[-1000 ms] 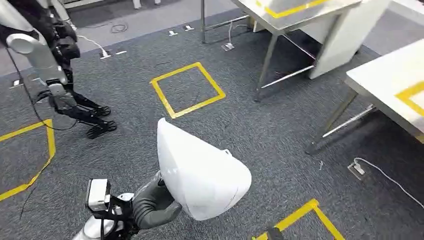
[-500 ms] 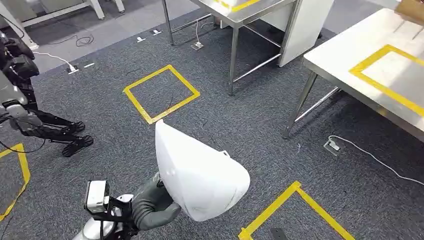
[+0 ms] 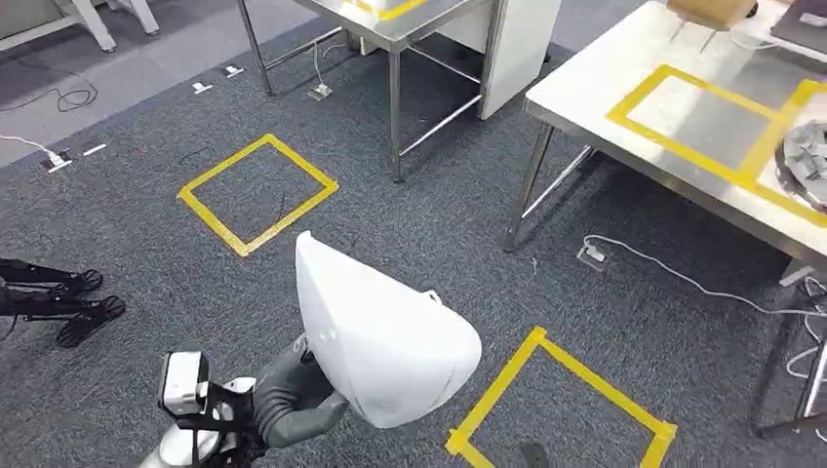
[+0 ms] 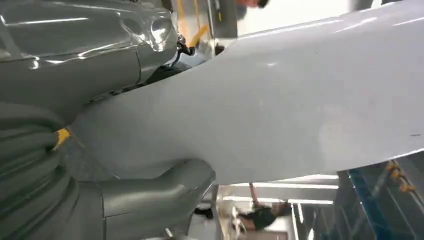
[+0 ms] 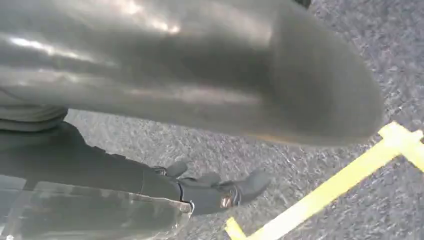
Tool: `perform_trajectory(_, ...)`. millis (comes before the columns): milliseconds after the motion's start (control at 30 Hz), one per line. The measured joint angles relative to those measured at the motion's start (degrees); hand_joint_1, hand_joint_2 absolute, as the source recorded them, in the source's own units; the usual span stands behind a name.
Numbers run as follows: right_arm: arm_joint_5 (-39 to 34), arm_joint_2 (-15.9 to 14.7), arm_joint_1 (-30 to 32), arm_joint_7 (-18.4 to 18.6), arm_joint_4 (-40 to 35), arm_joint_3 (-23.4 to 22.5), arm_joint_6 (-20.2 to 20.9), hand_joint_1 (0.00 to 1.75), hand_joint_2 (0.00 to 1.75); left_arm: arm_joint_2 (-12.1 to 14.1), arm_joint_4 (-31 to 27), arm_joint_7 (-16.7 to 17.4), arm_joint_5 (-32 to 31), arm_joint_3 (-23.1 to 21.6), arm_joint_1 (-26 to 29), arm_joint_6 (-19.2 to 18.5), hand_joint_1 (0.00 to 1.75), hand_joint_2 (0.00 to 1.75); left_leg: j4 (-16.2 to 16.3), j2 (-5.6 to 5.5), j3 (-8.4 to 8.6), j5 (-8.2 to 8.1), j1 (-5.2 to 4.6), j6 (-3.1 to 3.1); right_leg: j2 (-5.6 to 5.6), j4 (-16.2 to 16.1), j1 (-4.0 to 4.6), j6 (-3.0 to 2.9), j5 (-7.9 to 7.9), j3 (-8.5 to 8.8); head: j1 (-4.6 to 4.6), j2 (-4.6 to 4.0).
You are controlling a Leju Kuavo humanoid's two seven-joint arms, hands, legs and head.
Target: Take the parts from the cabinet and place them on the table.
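My left hand (image 3: 293, 395) grips a large white curved shell part (image 3: 380, 336) low in the head view, carried upright above the carpet. The left wrist view shows the same white part (image 4: 280, 100) pressed between my grey thumb (image 4: 150, 200) and the rest of the left hand (image 4: 75, 60). In the right wrist view my right hand (image 5: 165, 100) hangs over the carpet, its dark fingers (image 5: 220, 192) stretched out and holding nothing. The steel table (image 3: 595, 93) with a yellow tape rectangle (image 3: 697, 112) stands ahead on the right.
A grey metal part (image 3: 805, 161) lies at the table's right end. A second steel table (image 3: 410, 24) stands further back. Yellow tape squares (image 3: 255, 190) (image 3: 561, 400) mark the carpet. A cable and socket (image 3: 595, 255) lie under the table. Another robot's feet (image 3: 59, 302) are at left.
The camera has turned to the right: the floor marks slid left and the taped table has come further into view. My left hand still holds the white part the same way.
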Motion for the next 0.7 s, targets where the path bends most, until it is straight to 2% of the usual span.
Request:
perform_trajectory(33,0.0,0.0,0.1,0.0,0.0,0.0,0.0,0.00,0.00,0.0,0.0,0.0,0.0,0.0,0.1,0.0,1.75,1.75,0.0,0.87,-0.13,0.01,-0.01,-0.01,-0.12,4.0,-0.13,0.28,-1.21,-1.76,0.00,0.00)
perform_trajectory(67,0.0,0.0,0.3,0.0,0.0,0.0,0.0,0.00,0.00,0.0,0.0,0.0,0.0,-0.1,0.1,0.0,1.75,1.75,0.0,1.65,-0.17,0.01,-0.01,-0.03,-0.18,4.8,-0.29,0.82,-1.17,-2.00,0.02,0.00)
perform_trajectory(100,0.0,0.0,0.4,0.0,0.0,0.0,0.0,0.00,0.00,0.0,0.0,0.0,0.0,-0.1,0.2,0.0,1.75,1.75,0.0,2.38,-0.16,-0.02,0.01,-0.09,-0.36,2.4,-0.49,1.58,-0.15,-0.46,0.02,0.00)
perform_trajectory(133,0.0,0.0,0.4,0.0,0.0,0.0,0.0,0.00,0.00,0.0,0.0,0.0,0.0,-0.1,0.2,0.0,1.75,1.75,0.1,2.98,-0.14,-0.06,0.03,-0.19,-0.83,-2.1,-0.69,2.33,1.53,2.21,0.02,0.00)
perform_trajectory(167,0.0,-0.1,0.4,0.0,0.0,0.0,0.0,0.00,0.00,0.0,0.0,0.0,0.0,-0.1,0.1,0.0,1.75,1.75,0.4,3.63,-0.13,-0.26,0.08,-0.49,-2.09,-8.7,-0.80,3.03,3.59,6.02,0.02,0.00)
perform_trajectory(200,0.0,-0.1,0.4,0.0,0.0,0.0,0.0,0.00,0.00,0.0,0.0,0.0,0.0,-0.1,0.1,-0.1,1.75,1.75,0.9,4.08,-0.13,-0.52,-0.10,-0.89,-4.43,-13.7,-0.77,3.16,4.63,8.92,0.04,0.00)
perform_trajectory(233,0.0,0.0,0.3,0.0,0.0,0.0,0.2,0.00,0.00,0.0,0.0,0.0,0.0,-0.1,0.2,-0.1,1.75,1.75,1.2,4.54,-0.32,-0.87,-0.54,-1.40,-4.65,-13.8,-0.37,2.29,4.46,9.24,0.02,0.00)
perform_trajectory(267,0.0,0.0,0.3,0.0,0.0,0.0,0.3,0.00,0.00,0.0,0.0,0.0,0.0,-0.1,0.2,-0.2,1.75,1.75,1.4,4.93,-0.31,-0.92,-0.51,-1.62,-3.67,-13.8,-0.40,1.50,4.68,8.91,-0.18,0.00)
perform_trajectory(333,-0.1,0.0,0.7,0.1,0.0,0.0,0.5,0.00,0.00,0.0,0.0,0.0,0.0,-0.2,0.2,-0.2,1.75,1.75,1.4,5.69,-0.16,-0.81,-0.33,-2.12,-2.73,-13.6,-0.15,0.92,4.67,8.56,-0.11,0.00)
perform_trajectory(367,-0.1,0.0,0.8,0.1,0.0,0.0,0.7,0.00,0.00,0.0,0.0,0.0,0.0,-0.1,0.1,-0.2,1.75,1.75,1.5,5.96,-0.18,-1.00,-0.15,-2.41,-2.23,-13.8,-0.47,0.43,4.95,8.60,-0.11,0.00)
perform_trajectory(400,-0.1,0.0,1.0,0.1,0.0,0.0,0.8,0.00,0.00,0.0,0.0,0.0,0.0,-0.1,0.1,-0.2,1.75,1.75,2.3,3.84,-0.81,-1.99,0.27,-3.00,-1.60,-13.9,-0.93,0.12,5.13,8.68,-0.17,0.00)
perform_trajectory(433,-0.1,0.0,1.0,0.1,0.0,0.0,0.8,0.00,0.00,0.0,0.0,0.0,0.1,-0.1,0.1,-0.2,1.75,1.75,5.2,1.48,-1.77,-4.09,0.45,-3.13,-1.14,-13.8,-0.95,-0.20,5.22,8.65,-0.22,0.00)
perform_trajectory(467,-0.1,0.0,0.9,0.1,0.0,0.0,0.8,0.00,0.00,0.0,0.0,0.0,0.1,-0.1,0.2,-0.2,1.75,1.75,9.7,0.37,-3.65,-6.53,0.45,-3.27,-0.64,-13.9,-0.84,-0.49,5.27,8.57,-0.24,0.00)
perform_trajectory(500,0.0,0.0,0.9,0.1,0.0,0.0,0.8,0.00,0.00,0.1,0.0,0.1,0.2,-0.1,0.3,-0.2,1.75,1.75,14.8,-0.04,-5.95,-8.74,0.45,-3.41,-0.04,-13.8,-0.69,-0.65,5.37,8.44,-0.24,0.00)
perform_trajectory(533,0.0,0.1,1.0,0.1,0.0,0.0,0.8,0.00,0.00,0.2,0.0,0.1,0.3,-0.2,0.4,-0.2,1.75,1.75,18.9,-0.16,-7.92,-10.09,0.45,-3.42,0.60,-13.8,-0.48,-0.71,5.40,8.35,-0.24,0.00)
perform_trajectory(567,0.0,0.1,1.2,0.1,0.0,0.0,0.8,0.00,0.00,0.2,0.1,0.2,0.5,-0.2,0.6,-0.1,1.75,1.75,20.9,-0.17,-8.98,-10.09,0.45,-3.29,1.40,-13.8,-0.32,-0.73,5.43,8.34,-0.22,0.00)
perform_trajectory(600,0.0,0.0,1.4,0.1,0.0,0.0,0.7,0.00,0.00,0.2,0.2,0.3,0.6,-0.2,0.6,-0.1,1.75,1.75,19.5,-0.20,-8.41,-8.71,0.43,-2.98,2.08,-13.8,-0.18,-0.88,5.52,8.35,-0.24,0.00)
perform_trajectory(633,0.0,0.0,1.5,0.1,0.0,0.0,0.7,0.00,0.00,0.2,0.2,0.3,0.6,-0.2,0.7,-0.1,1.75,1.75,15.5,-0.41,-6.58,-6.20,0.41,-2.61,2.85,-13.7,-0.03,-0.87,5.54,8.41,-0.24,0.00)
perform_trajectory(667,0.0,0.0,1.5,0.0,0.0,0.0,0.6,0.00,0.00,0.2,0.2,0.3,0.7,-0.2,0.7,-0.1,1.75,1.75,10.2,-1.06,-4.00,-3.43,0.36,-2.11,3.62,-13.7,0.06,-0.85,5.56,8.51,-0.24,0.00)
perform_trajectory(700,0.0,0.0,1.5,0.0,0.0,0.0,0.6,0.00,0.00,0.2,0.2,0.3,0.7,-0.2,0.7,-0.1,1.75,1.75,5.0,-3.00,-1.43,-1.05,0.32,-1.44,4.30,-13.8,0.12,-0.80,5.59,8.61,-0.24,0.00)
